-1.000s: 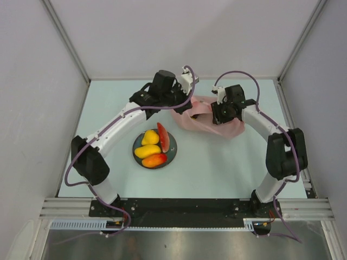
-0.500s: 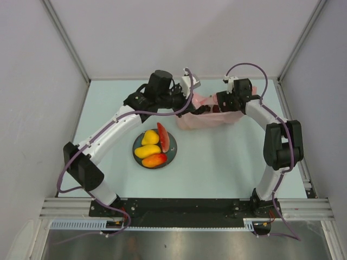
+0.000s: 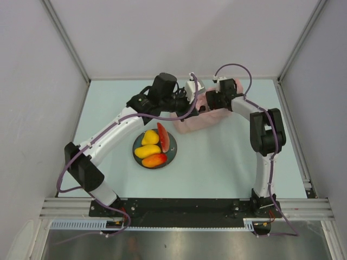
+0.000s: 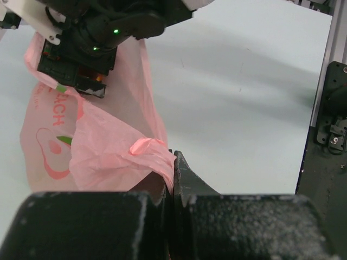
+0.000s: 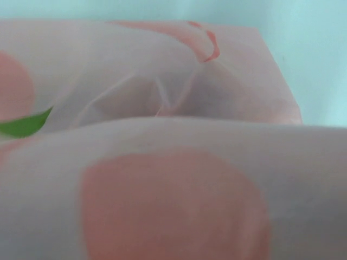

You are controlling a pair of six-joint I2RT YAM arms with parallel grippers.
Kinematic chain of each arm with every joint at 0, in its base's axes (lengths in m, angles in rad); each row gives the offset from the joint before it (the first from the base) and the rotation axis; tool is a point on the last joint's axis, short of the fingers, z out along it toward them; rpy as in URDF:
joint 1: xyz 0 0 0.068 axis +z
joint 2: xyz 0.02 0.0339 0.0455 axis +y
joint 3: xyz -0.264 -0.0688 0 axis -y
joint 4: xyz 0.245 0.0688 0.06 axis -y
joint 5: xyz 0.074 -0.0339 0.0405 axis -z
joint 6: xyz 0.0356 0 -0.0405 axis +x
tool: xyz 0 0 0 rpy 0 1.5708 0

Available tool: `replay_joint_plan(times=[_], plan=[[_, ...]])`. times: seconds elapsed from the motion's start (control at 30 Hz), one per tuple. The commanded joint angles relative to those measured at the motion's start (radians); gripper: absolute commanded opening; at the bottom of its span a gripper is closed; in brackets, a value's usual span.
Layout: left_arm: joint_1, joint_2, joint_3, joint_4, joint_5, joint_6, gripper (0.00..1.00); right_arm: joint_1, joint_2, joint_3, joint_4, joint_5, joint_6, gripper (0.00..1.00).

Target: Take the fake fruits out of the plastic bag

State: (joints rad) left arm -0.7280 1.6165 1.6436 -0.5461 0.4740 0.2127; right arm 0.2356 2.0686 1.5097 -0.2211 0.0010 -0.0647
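Start at the left of the overhead view. The dark blue round plate (image 3: 136,147) carries four glossy plastic fruits lying close together: two yellow mango shapes (image 3: 149,138), a red-orange mango shape (image 3: 155,160), and a red-green watermelon slice (image 3: 163,137) along the plate's right side. All four sit clear of the bag, so you can count that part of the job as done.

Next comes your left gripper (image 4: 171,164). Its jaws are pressed together, with a pinched fold of the thin translucent pink plastic bag (image 4: 103,143) caught between them. The hold looks meant to pull one side of the bag taut, so that the mouth stays open and the film does not slide across the pale table (image 3: 227,157).

The bag lies just beyond the plate, between the two wrists. It is crumpled and bunched, and its faint peach print faces the left wrist camera.

At the right, the right gripper (image 3: 208,104) reaches into the bag's open mouth, opposite the left one. Its own camera shows only pink film pressed close to the lens and none of its fingers, so you cannot tell how far it is open or whether it holds anything.

No fruit shows through the plastic in any view, so check the bag's inside before you call it empty. Judging by how thin the film is, a hard pull from either arm could tear it or slip the fold loose.
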Motion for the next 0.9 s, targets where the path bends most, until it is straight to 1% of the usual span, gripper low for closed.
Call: replay_joint_plan(times=[0.0,0.03,0.1,0.13,0.17,0.2,0.27,0.3,0.33,0.4,0.43,0.5,0.53,0.63,0.7,0.87], plan=[[-0.016,-0.012,0.007,0.003,0.011,0.025,0.0,0.008,0.131,0.136,0.051,0.1,0.028,0.99],[-0.019,-0.012,0.007,0.002,0.008,0.025,0.0,0.007,0.16,0.215,0.008,0.1,0.028,0.95],[-0.021,-0.012,0.002,0.003,-0.008,0.025,0.0,0.007,0.188,0.26,0.002,0.088,0.016,0.87],[-0.022,-0.01,-0.001,0.003,-0.011,0.025,0.0,0.001,0.183,0.257,0.018,0.058,-0.004,0.76],[-0.024,-0.012,-0.004,0.003,-0.015,0.025,0.0,-0.004,0.177,0.262,0.023,0.032,-0.009,0.68],[-0.022,-0.01,-0.007,0.003,-0.026,0.025,0.0,-0.012,0.173,0.267,0.017,0.01,-0.007,0.56],[-0.022,-0.007,-0.014,0.011,-0.041,0.025,0.0,-0.028,0.147,0.268,-0.01,-0.045,-0.01,0.5],[-0.024,-0.004,-0.018,0.014,-0.052,0.025,0.0,-0.033,0.137,0.267,-0.026,-0.064,-0.011,0.46],[-0.022,-0.003,-0.018,0.02,-0.06,0.022,0.0,-0.042,0.113,0.264,-0.043,-0.119,-0.011,0.43],[-0.022,0.006,-0.021,0.026,-0.081,0.014,0.0,-0.065,0.082,0.241,-0.092,-0.18,-0.003,0.41],[-0.024,0.008,-0.021,0.037,-0.101,0.014,0.0,-0.074,0.062,0.23,-0.106,-0.269,-0.001,0.39],[-0.024,0.017,-0.019,0.041,-0.121,0.014,0.0,-0.091,-0.01,0.173,-0.129,-0.341,-0.001,0.37],[-0.024,0.019,-0.019,0.047,-0.139,0.014,0.0,-0.096,-0.037,0.147,-0.135,-0.405,-0.003,0.36],[-0.022,0.023,-0.022,0.055,-0.162,0.017,0.0,-0.102,-0.18,0.061,-0.187,-0.502,-0.029,0.36],[-0.022,0.028,-0.03,0.061,-0.172,0.022,0.0,-0.104,-0.232,-0.009,-0.201,-0.57,-0.05,0.37],[-0.021,0.025,-0.064,0.067,-0.225,0.024,0.0,-0.107,-0.363,-0.146,-0.248,-0.653,-0.115,0.38]])
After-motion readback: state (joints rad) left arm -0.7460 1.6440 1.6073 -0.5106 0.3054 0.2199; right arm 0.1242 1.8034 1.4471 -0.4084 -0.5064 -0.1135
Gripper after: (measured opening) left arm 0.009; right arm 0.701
